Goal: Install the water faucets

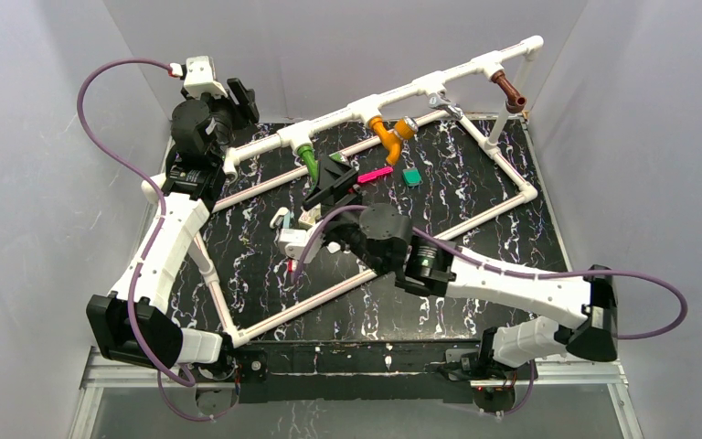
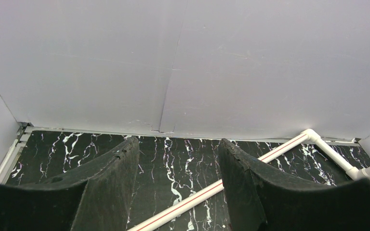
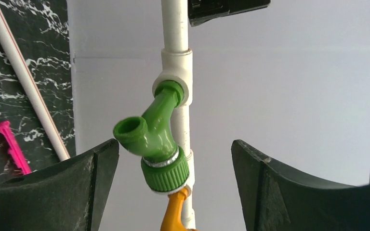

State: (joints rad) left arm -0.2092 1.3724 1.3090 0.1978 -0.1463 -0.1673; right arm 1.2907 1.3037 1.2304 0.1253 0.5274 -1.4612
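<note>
Topcam: seeing green faucet (image 1: 306, 157), orange faucet (image 1: 388, 135), brown faucet (image 1: 510, 90) all on white pipe (image 1: 334, 116), right gripper (image 1: 327, 174) beside green. Left wrist: left gripper (image 2: 178, 144) spread, empty. Right wrist: spread wide around green, not touching; looks like release, next close again.

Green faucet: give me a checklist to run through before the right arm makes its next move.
1. Green faucet seated in its white tee fitting: ok, its end sits in the socket.
2. Screwed fully tight: cannot tell.
3. Right gripper let go: ok, jaws open and apart from the faucet on both sides.
4. Orange faucet and brown faucet on the pipe: ok, both hang from their fittings.
5. Left gripper out of the way: ok, open, holding nothing, far from the faucets.
</note>
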